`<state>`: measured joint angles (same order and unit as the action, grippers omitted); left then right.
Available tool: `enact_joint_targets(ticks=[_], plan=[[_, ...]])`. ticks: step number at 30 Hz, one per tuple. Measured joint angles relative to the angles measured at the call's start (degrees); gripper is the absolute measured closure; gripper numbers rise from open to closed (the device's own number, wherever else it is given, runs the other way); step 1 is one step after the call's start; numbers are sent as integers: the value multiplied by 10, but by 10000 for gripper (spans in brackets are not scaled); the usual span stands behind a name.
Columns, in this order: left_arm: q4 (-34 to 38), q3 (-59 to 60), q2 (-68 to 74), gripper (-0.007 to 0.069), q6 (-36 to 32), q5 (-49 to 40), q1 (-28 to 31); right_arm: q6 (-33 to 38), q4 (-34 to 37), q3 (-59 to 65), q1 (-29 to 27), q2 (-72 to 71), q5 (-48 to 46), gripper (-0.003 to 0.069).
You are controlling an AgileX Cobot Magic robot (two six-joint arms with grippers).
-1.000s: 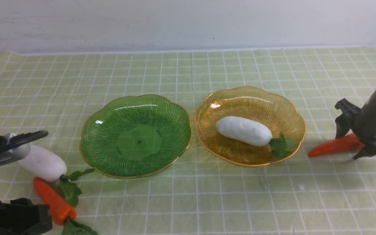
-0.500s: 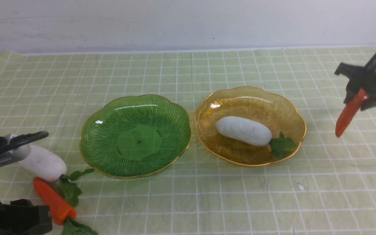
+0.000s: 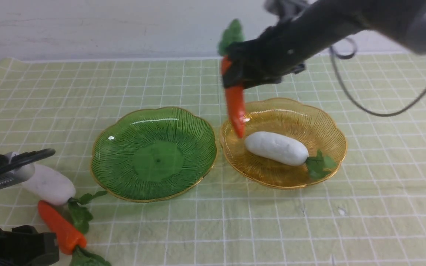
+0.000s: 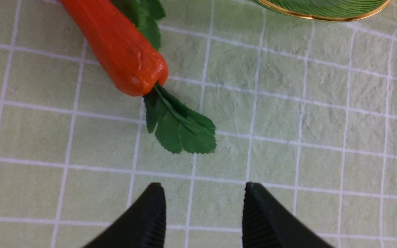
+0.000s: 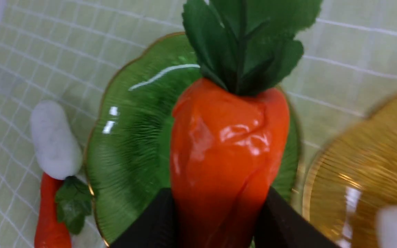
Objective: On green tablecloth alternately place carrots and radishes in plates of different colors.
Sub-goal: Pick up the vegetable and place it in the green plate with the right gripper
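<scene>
My right gripper (image 3: 231, 72) is shut on a carrot (image 3: 235, 107) and holds it in the air, tip down and leaves up, above where the amber plate (image 3: 309, 122) meets the green plate (image 3: 124, 147). In the right wrist view the carrot (image 5: 226, 144) fills the space between the fingers (image 5: 157, 213), with the empty green plate (image 5: 133, 137) behind it. One radish (image 3: 276, 147) lies in the amber plate. A second radish (image 3: 48, 184) and a second carrot (image 3: 61, 231) lie on the green tablecloth (image 3: 272, 221) at front left. My left gripper (image 4: 202, 187) hovers open near that carrot's leaves (image 4: 181, 127).
A white wall (image 3: 124, 26) rises behind the cloth's far edge. A grey cable (image 3: 364, 103) loops down from the right arm above the amber plate's right side. The left arm's black body (image 3: 13, 247) fills the front left corner.
The right gripper has closed on the carrot that lay right of the amber plate, lifted it and carried it left to above the plates' meeting rims. The left arm has not moved.
</scene>
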<state>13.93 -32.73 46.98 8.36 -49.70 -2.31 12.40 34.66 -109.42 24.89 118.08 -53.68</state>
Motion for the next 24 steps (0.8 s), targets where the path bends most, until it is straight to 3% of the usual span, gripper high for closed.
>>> enact_joint_targets(ticks=[4,7,11,14,18,20,24], plan=[[0,0,0,338,0,0,0,21,2,0,55,37,73,370],[0,0,0,338,0,0,0,26,-5,0,88,77,130,239],[0,0,0,338,0,0,0,26,-13,1,91,96,134,79],[0,0,0,338,1,0,0,26,-18,-2,82,89,101,46],[-3,0,0,338,1,0,0,26,-24,-37,52,65,-18,72],[-18,-5,0,338,12,1,0,26,-27,-79,22,41,-121,134],[-55,-11,0,338,46,40,0,22,-37,-117,-14,-3,-166,289]])
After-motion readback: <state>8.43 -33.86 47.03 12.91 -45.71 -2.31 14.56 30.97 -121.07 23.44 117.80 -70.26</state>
